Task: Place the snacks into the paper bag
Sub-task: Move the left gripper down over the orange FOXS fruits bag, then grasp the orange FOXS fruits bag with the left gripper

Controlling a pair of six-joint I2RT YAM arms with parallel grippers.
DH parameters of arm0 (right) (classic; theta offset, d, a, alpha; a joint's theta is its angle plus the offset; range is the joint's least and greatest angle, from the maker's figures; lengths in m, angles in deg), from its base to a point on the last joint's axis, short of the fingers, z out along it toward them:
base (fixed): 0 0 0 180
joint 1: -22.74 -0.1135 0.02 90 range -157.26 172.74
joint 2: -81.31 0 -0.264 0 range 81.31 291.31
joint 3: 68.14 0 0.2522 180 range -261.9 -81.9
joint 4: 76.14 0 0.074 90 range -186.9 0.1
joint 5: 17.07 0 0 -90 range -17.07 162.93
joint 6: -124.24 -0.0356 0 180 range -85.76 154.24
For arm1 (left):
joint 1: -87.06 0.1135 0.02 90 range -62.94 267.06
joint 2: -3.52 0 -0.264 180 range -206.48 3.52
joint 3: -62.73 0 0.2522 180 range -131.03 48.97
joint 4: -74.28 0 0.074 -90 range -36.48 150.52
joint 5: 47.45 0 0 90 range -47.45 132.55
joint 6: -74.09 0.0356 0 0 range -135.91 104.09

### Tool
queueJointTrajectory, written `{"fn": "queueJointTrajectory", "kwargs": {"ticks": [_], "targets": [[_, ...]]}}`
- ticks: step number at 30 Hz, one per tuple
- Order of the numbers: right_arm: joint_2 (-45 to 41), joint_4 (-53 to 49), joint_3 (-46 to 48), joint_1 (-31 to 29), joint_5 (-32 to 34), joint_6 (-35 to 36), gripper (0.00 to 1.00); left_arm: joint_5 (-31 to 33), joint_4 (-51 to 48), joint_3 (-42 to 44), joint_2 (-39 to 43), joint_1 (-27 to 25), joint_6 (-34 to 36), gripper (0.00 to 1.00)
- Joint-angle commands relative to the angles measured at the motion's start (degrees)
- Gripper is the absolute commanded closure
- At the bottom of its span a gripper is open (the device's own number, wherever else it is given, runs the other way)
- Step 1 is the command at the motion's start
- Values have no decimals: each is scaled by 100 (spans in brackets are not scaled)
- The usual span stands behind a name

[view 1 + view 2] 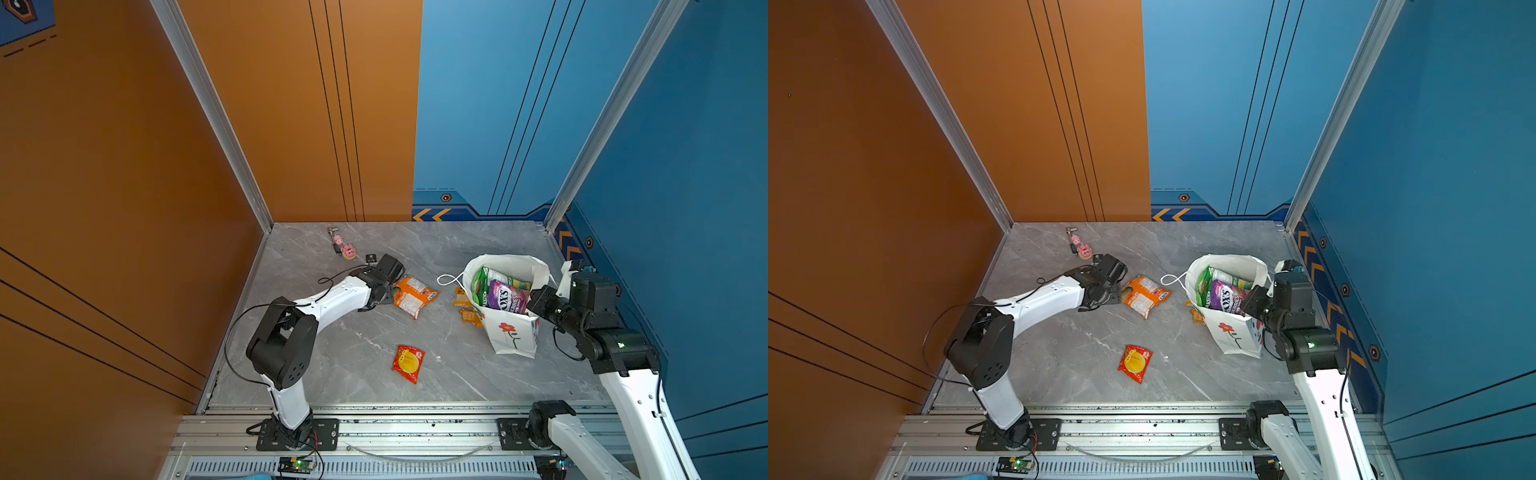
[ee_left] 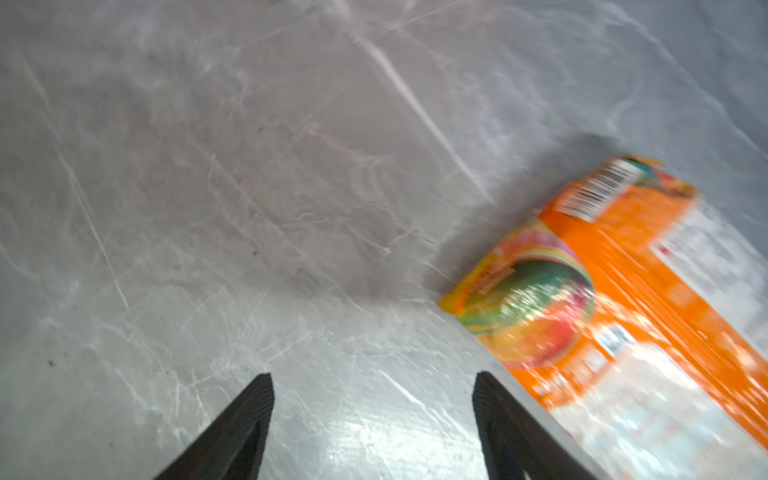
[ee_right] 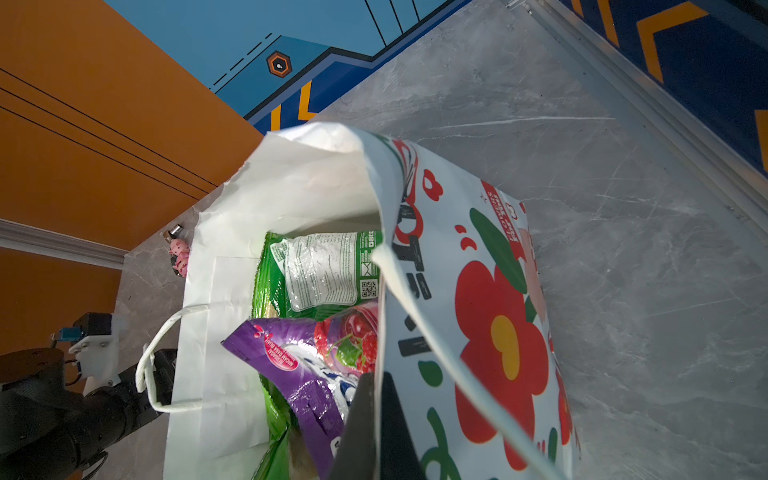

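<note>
The white paper bag [image 1: 512, 337] [image 1: 1230, 338] stands at the right with its mouth open. My right gripper [image 3: 378, 384] [image 1: 535, 300] is shut on the bag's near rim [image 3: 384, 291]. Inside it lie a green snack bag [image 3: 324, 270] and a purple one [image 3: 307, 374] [image 1: 508, 297]. On the table lie an orange snack bag [image 1: 414, 296] [image 1: 1144, 296] [image 2: 623, 311], a red-yellow packet [image 1: 408, 363] [image 1: 1135, 363] and two small orange sachets [image 1: 471, 318] against the bag's left side. My left gripper [image 2: 372, 376] [image 1: 384, 296] is open just left of the orange bag, with only table between its fingers.
A pink pig keychain lies near the back left corner. Walls close in the grey marble table [image 1: 353, 345] on the left, back and right. An aluminium rail [image 1: 415, 428] runs along the front edge.
</note>
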Motion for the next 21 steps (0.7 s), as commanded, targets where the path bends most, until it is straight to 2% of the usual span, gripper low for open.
{"fn": "queueJointTrajectory", "kwargs": {"ticks": [1, 5, 12, 18, 21], "targets": [[-139, 641, -152, 47, 88, 87, 100, 303, -37, -522, -165, -702, 1116, 17], [-213, 656, -104, 60, 108, 56, 100, 339, -46, -1030, -628, -1245, 1928, 15], [-282, 659, -77, 69, 101, 52, 100, 313, -370, -1761, -1472, -1386, 2323, 15], [-286, 650, -23, 78, 68, 61, 100, 408, -1024, -2582, -2213, -1354, 2490, 31], [-292, 652, -29, 87, 84, 61, 100, 422, -1159, -2800, -2394, -1351, 2502, 34]]}}
